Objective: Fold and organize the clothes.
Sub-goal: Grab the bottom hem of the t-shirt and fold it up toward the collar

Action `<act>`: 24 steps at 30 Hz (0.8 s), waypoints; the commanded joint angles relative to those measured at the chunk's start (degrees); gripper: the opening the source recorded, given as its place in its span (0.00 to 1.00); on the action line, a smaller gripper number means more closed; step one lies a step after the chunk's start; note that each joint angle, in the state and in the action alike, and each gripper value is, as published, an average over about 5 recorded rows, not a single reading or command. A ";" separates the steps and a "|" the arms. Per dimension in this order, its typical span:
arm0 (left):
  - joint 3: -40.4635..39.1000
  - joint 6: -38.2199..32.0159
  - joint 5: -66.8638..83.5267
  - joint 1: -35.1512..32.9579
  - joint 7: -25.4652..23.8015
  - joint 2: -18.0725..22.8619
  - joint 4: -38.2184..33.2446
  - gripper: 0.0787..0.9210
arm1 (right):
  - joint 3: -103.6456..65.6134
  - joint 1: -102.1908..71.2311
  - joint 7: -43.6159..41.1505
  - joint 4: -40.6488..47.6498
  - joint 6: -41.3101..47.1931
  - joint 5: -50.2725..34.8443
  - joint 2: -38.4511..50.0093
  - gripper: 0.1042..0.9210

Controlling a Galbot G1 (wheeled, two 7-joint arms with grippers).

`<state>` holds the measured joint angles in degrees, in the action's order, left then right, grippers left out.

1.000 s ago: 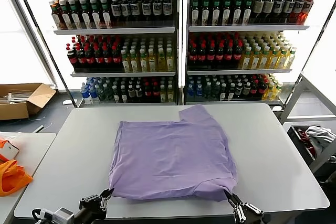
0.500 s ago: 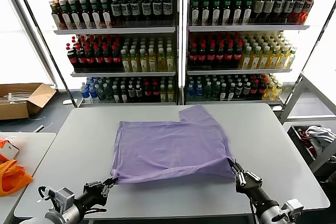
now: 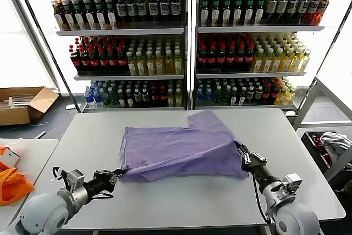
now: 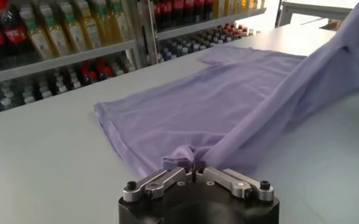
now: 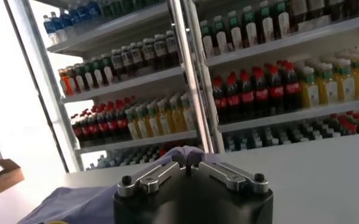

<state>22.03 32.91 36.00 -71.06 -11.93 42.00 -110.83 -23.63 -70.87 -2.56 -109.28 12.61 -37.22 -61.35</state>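
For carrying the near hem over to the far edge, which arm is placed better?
Neither alone. The left gripper and right gripper each pinch a near corner of the T-shirt. The right is lifted further, so it probably leads.

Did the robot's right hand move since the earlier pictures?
Yes. The right gripper moved away from the table's near edge toward the bottle shelves, carrying the purple T-shirt hem with it.

My head camera looks forward and down over the table toward the drink shelves. My left wrist camera sits low, right behind its gripper, facing across the T-shirt. My right wrist camera faces the shelves; all three share them
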 commanded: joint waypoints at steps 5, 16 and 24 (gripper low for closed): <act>-8.29 0.11 1.82 14.37 -0.70 1.53 12.37 0.01 | 6.92 7.43 0.13 8.04 0.72 5.36 0.02 0.02; -3.92 0.10 1.19 11.00 0.45 1.61 10.29 0.25 | 6.13 5.68 2.48 4.23 4.44 10.21 -0.06 0.29; 2.08 0.08 1.10 3.40 2.25 0.85 4.99 0.52 | -0.57 0.20 8.09 -1.50 7.38 15.81 1.01 0.59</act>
<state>21.03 32.97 36.94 -64.33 -10.29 43.10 -104.08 -23.04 -70.70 3.38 -109.58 18.64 -24.14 -61.01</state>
